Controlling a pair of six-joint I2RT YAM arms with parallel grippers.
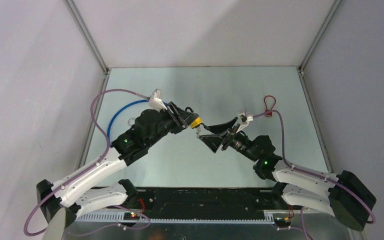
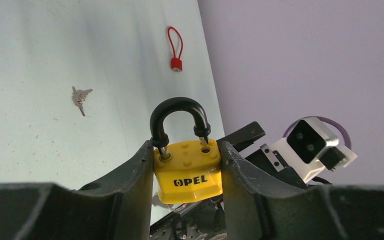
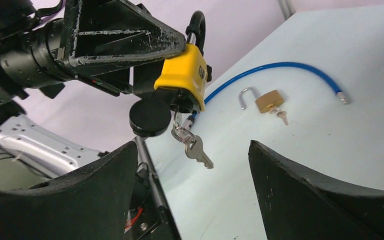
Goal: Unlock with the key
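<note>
centre frame, my left fingers (image 2: pixel 130 192) clamp the yellow padlock (image 2: pixel 190 172) above the worktop (image 2: pixel 55 60); its shackle (image 2: pixel 179 107) looks sprung on one side, keys (image 3: pixel 195 150) dangling beneath. my right fingers (image 3: pixel 300 192) gape empty nearby. unlocking seems done.

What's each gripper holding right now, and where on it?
Left gripper clamps the yellow padlock by the two narrow sides of its body, shackle free. Right gripper is open, holding nothing.

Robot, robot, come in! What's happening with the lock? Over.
Left gripper shut on yellow padlock. Right gripper open, facing it. Keys dangle from its keyhole; shackle looks popped. Nothing blocking.
</note>
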